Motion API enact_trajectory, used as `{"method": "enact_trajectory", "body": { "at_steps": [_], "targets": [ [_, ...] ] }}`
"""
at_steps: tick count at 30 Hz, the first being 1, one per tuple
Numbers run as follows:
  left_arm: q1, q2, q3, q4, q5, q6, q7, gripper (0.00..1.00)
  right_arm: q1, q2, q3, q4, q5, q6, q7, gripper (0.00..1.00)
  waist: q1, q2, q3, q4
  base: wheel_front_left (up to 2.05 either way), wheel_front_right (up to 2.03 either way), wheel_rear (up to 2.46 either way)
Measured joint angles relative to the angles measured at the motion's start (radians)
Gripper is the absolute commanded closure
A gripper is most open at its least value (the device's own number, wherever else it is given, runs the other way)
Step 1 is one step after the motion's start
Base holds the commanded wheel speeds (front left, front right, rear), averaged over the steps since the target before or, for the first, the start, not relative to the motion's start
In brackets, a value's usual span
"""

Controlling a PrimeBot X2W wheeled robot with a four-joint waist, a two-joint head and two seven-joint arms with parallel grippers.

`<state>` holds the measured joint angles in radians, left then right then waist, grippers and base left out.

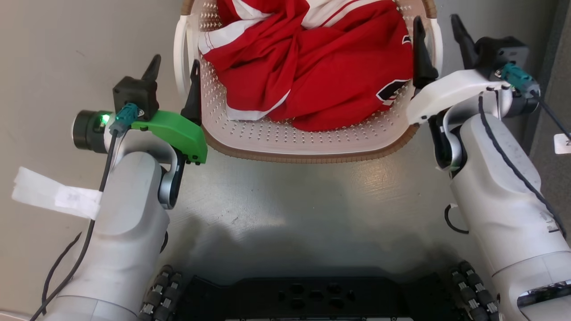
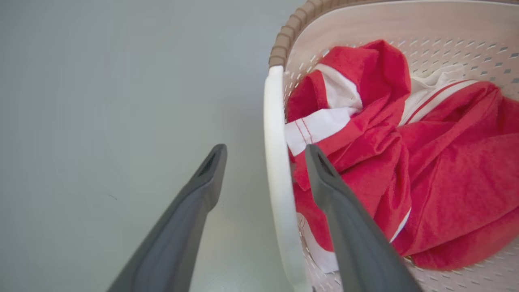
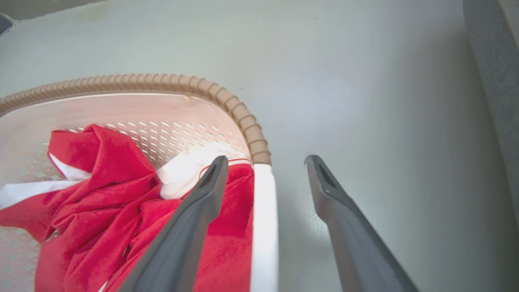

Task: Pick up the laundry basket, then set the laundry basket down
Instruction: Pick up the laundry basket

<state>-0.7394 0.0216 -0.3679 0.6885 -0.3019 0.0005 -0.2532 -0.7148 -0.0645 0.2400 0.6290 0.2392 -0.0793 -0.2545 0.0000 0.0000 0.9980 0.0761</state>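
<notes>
The laundry basket [image 1: 312, 152] stands on the grey floor at the top centre, cream and perforated with a brown rim. A red and white garment [image 1: 321, 67] fills it. My left gripper [image 1: 175, 73] is open and straddles the white left handle [image 1: 179, 53], one finger outside and one inside the basket. In the left wrist view the left gripper [image 2: 265, 152] has that handle [image 2: 277, 194] between its spread fingers. My right gripper [image 1: 439, 40] is open astride the right handle [image 1: 438, 33]. The right wrist view shows the right gripper [image 3: 266, 162] around that handle [image 3: 263, 227].
Bare grey floor [image 1: 290, 209] lies between the basket and my black wheeled base [image 1: 312, 294]. A grey upright surface [image 1: 551, 133] runs along the right side, close to the right arm. A white paper tag [image 1: 53, 194] hangs off my left forearm.
</notes>
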Motion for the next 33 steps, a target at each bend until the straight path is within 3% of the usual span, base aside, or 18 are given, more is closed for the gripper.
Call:
{"method": "enact_trajectory", "body": {
  "at_steps": [25,26,27,28,30,31,33],
  "targets": [
    [-0.094,-0.002,-0.06,0.163,-0.1,-0.009,0.0,0.0,-0.067,-0.006,0.078,0.14,0.061,0.0,-0.009,0.0,0.0,0.0,0.041,-0.003,0.0,0.0,0.0],
    [-0.099,-0.002,-0.063,0.171,-0.1,-0.009,0.0,0.08,-0.072,-0.007,0.081,0.144,0.062,-0.001,-0.009,0.0,0.0,0.0,0.042,-0.003,0.0,0.0,0.0],
    [-0.102,-0.002,-0.067,0.177,-0.102,-0.009,0.0,0.27,-0.076,-0.007,0.083,0.147,0.063,-0.001,-0.009,0.04,0.0,0.0,0.042,-0.003,0.0,0.0,0.0],
    [-0.103,-0.002,-0.073,0.18,-0.107,-0.009,0.0,0.55,-0.079,-0.007,0.084,0.15,0.066,-0.001,-0.009,0.42,0.0,0.0,0.042,-0.003,0.0,0.0,0.0],
    [-0.104,-0.002,-0.086,0.189,-0.11,-0.009,0.0,0.96,-0.082,-0.007,0.088,0.159,0.072,-0.001,-0.009,0.74,0.0,0.0,0.041,-0.003,0.0,0.0,0.0],
    [-0.105,-0.003,-0.09,0.194,-0.11,-0.01,0.0,1.0,-0.082,-0.007,0.09,0.165,0.075,-0.001,-0.009,1.0,0.0,0.0,0.041,-0.003,0.0,0.0,0.0],
    [-0.109,-0.01,-0.102,0.202,-0.112,-0.017,0.0,1.0,-0.083,-0.006,0.097,0.178,0.08,0.0,-0.009,1.0,0.0,0.0,0.039,-0.004,0.0,0.0,0.0]
  ]
}}
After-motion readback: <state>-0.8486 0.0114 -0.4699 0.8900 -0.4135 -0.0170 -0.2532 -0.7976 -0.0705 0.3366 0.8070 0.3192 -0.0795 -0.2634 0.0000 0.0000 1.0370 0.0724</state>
